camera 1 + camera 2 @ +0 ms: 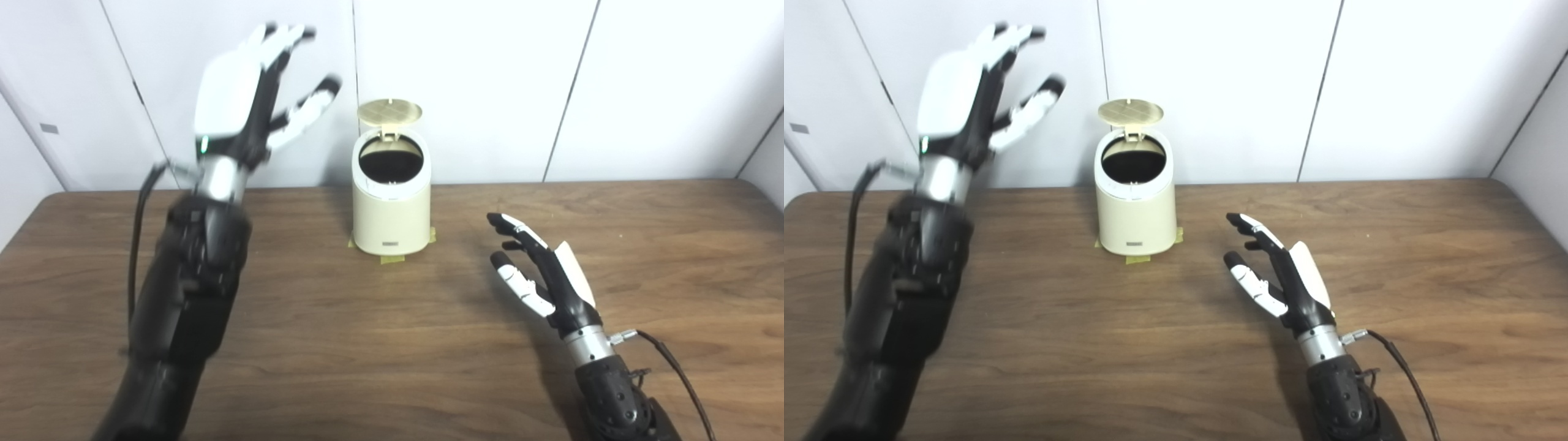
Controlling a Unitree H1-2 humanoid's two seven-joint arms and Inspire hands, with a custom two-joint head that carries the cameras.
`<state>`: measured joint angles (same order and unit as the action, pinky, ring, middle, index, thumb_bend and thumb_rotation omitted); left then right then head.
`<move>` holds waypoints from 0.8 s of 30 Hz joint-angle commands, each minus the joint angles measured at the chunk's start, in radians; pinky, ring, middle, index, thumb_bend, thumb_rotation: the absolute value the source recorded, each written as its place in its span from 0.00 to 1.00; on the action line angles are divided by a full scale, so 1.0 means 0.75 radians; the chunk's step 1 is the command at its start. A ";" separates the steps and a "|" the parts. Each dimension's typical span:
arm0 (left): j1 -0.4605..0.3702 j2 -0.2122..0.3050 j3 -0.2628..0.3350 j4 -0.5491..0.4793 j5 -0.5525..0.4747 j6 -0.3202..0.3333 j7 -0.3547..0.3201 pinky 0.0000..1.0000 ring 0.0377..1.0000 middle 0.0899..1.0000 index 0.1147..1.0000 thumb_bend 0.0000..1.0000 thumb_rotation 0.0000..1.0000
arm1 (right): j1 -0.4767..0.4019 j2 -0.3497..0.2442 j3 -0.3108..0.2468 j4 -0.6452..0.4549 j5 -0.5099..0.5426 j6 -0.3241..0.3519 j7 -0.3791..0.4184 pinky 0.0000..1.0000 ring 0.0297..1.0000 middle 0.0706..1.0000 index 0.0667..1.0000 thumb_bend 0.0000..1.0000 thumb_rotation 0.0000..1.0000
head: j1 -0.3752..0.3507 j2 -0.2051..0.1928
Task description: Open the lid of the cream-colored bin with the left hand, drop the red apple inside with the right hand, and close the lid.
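Matt plastic bin (392, 208), wood-grain table (367, 343)

I count one cream-colored bin (391, 208) with one lid (389, 111), one table (643, 245), and two hands: left hand (245, 92), right hand (542, 272).

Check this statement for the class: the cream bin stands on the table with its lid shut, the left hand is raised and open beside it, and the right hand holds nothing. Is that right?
One detail is wrong: the lid is open, standing upright behind the dark mouth of the cream bin, as the left eye view shows. The left hand is raised and open, and the right hand holds nothing.
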<state>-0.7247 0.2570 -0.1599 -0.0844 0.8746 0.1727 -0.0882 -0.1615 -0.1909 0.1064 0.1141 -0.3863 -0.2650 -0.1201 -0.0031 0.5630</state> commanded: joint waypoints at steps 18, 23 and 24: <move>-0.444 -0.031 -0.296 0.245 0.178 0.393 -0.660 1.00 0.97 0.89 0.81 0.94 1.00 | -0.018 0.001 -0.004 0.000 -0.008 -0.020 0.002 0.72 0.81 0.83 0.83 0.34 0.90 | 0.015 0.004; -0.431 -0.047 -0.288 0.317 0.138 0.375 -0.591 1.00 0.98 0.90 0.82 0.91 1.00 | -0.014 0.002 -0.005 -0.011 -0.012 -0.009 0.011 0.71 0.81 0.82 0.82 0.33 0.88 | 0.019 0.008; -0.430 -0.047 -0.292 0.327 0.140 0.372 -0.580 1.00 0.99 0.90 0.81 0.90 1.00 | -0.013 0.003 -0.006 -0.014 -0.012 -0.007 0.013 0.71 0.81 0.82 0.82 0.33 0.88 | 0.021 0.008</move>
<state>-0.9923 0.2197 -0.3868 0.1689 0.9756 0.4595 -0.5678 -0.1632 -0.1906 0.1059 0.1138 -0.3967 -0.2619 -0.1047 0.0107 0.5676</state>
